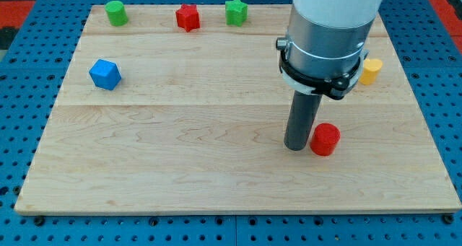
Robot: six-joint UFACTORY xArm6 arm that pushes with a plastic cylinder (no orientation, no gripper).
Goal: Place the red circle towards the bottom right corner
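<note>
the red circle (325, 138) sits right of the centre of the wooden board (180, 174), not yet at the bottom right corner. my tip (295, 146) stands just on its left, about touching; it is a bare rod and grasps nothing. if the push is off-centre, the round block may slip aside
</note>
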